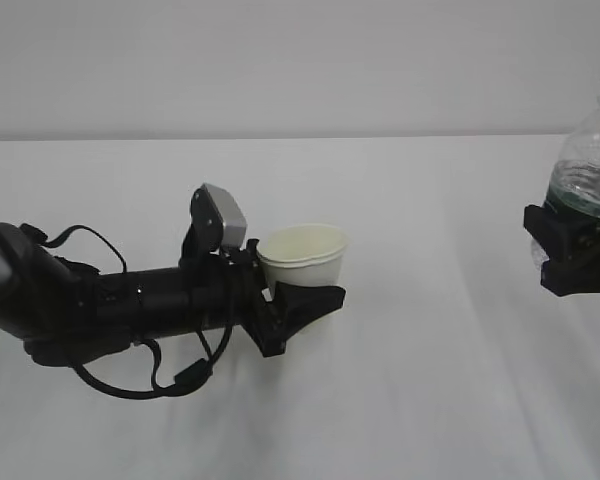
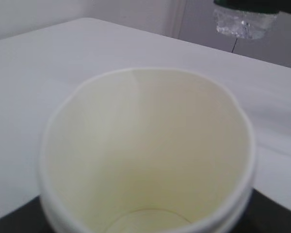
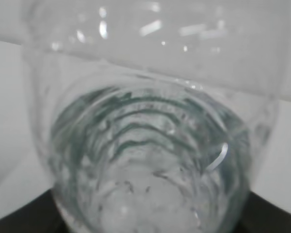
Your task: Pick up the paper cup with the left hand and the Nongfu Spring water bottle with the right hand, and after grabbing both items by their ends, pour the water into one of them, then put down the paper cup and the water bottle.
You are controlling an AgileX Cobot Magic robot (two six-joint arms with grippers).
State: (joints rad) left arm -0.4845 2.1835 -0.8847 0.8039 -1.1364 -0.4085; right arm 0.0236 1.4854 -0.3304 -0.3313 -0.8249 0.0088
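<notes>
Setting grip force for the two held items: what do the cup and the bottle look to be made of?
The paper cup looks like thin matte paperboard: white outside, cream inside, with a rolled rim and a slightly out-of-round mouth. The Nongfu Spring water bottle looks like thin clear glossy plastic: ribbed walls, bright glints and the background showing through. Its dark green band is probably a printed film label.

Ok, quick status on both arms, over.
Left tool shut on the paper cup, upright. Right tool shut on the water bottle, held off the table. Cup and bottle well apart; nothing between them.
</notes>
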